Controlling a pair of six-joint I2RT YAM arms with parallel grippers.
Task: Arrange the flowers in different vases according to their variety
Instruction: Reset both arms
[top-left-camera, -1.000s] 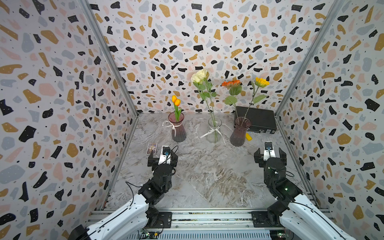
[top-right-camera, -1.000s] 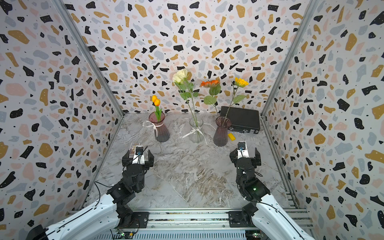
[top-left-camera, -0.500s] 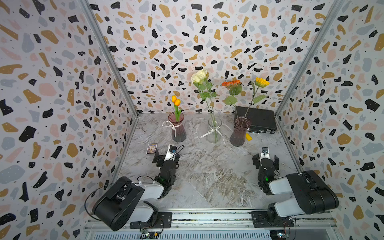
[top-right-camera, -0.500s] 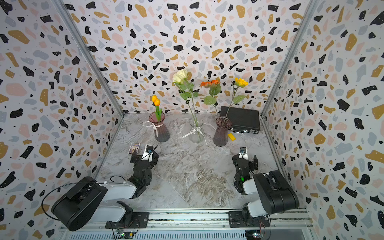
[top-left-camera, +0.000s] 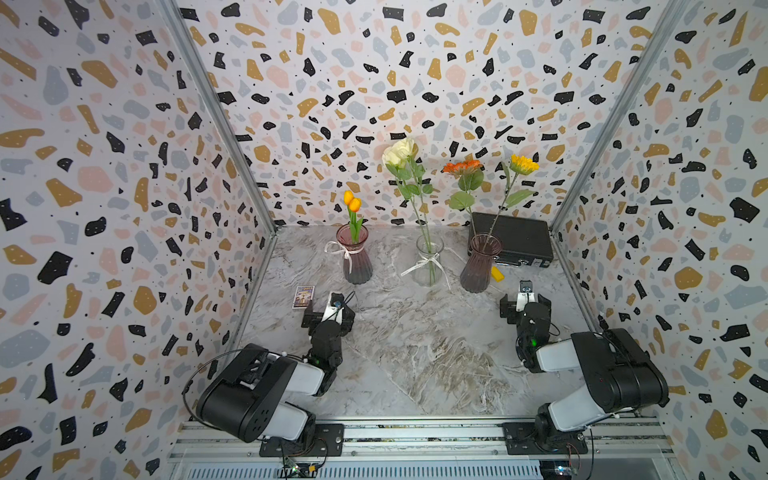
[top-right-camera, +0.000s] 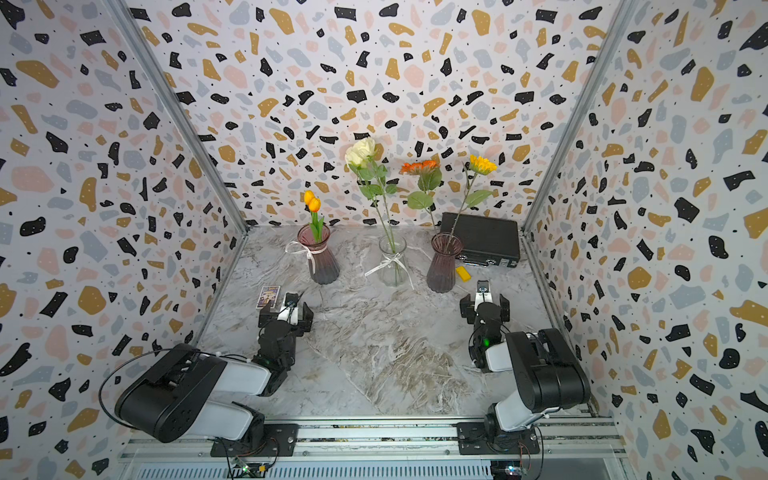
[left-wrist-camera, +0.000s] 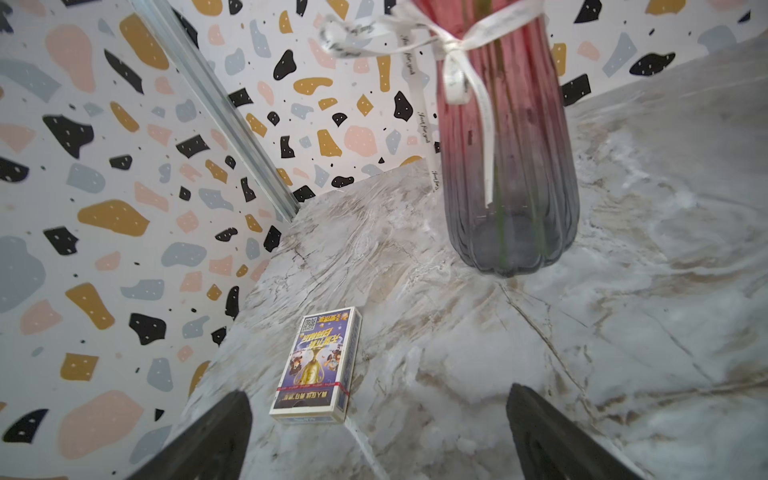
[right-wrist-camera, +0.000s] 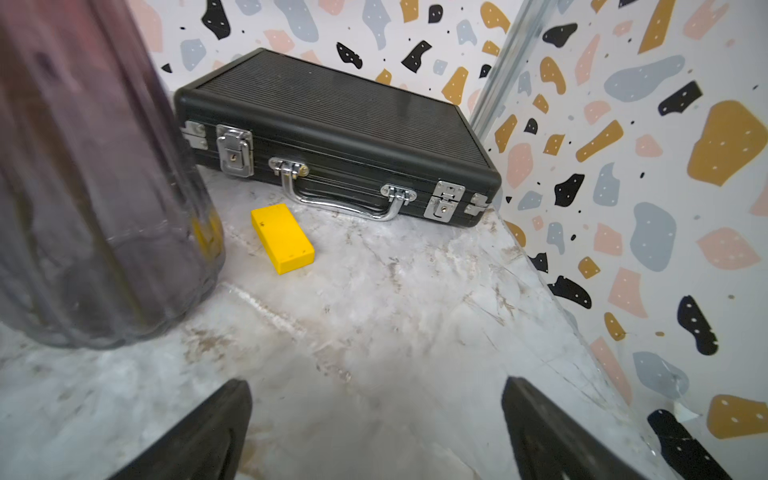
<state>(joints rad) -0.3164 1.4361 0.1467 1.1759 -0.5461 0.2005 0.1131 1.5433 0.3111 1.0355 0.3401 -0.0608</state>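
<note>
Bright, even light; faint shadows on the marble table (top-left-camera: 415, 353). Both top views sharp, walls (top-left-camera: 104, 208) stretching at the edges. Right wrist view: purple vase (right-wrist-camera: 83, 187) blurred, close up.

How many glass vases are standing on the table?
3, in a row at the back: pink-red ribbed vase at the robot's left, clear vase in the middle, purple-brown vase by the black case. None seems hidden.

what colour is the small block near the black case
Yellow block, clearest in the right wrist view.
</note>
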